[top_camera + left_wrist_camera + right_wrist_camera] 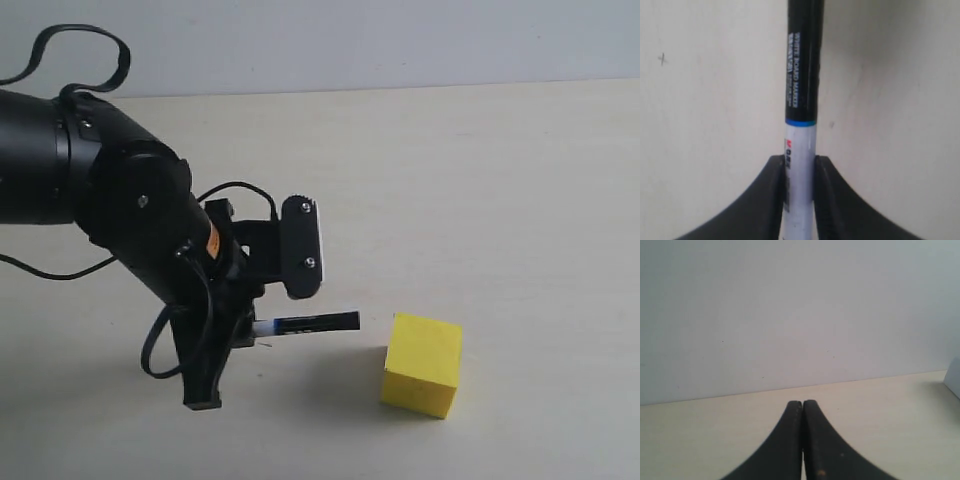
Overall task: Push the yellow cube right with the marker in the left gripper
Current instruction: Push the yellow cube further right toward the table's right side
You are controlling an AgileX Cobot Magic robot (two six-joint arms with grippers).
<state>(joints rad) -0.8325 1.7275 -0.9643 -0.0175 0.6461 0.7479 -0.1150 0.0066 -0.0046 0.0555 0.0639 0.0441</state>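
wall (350, 40): plain pale grey, flat finish | desk (520, 170): cream matte top, few tiny dark specks | junction: wall meets desk's far edge, straight line | light: soft, even, faint shadows

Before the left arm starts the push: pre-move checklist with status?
1. Marker clamped in left gripper: ok, fingers closed on the white barrel.
2. Cap end aimed at yellow cube: ok, it points right toward it.
3. Tip touching cube: not ok, a gap shows between them.
4. Tip height and depth lined up with the cube face: cannot tell from the one exterior view.
5. Path right of cube: ok, only bare table shows.
6. Right gripper: ok, shut and not in the exterior view.
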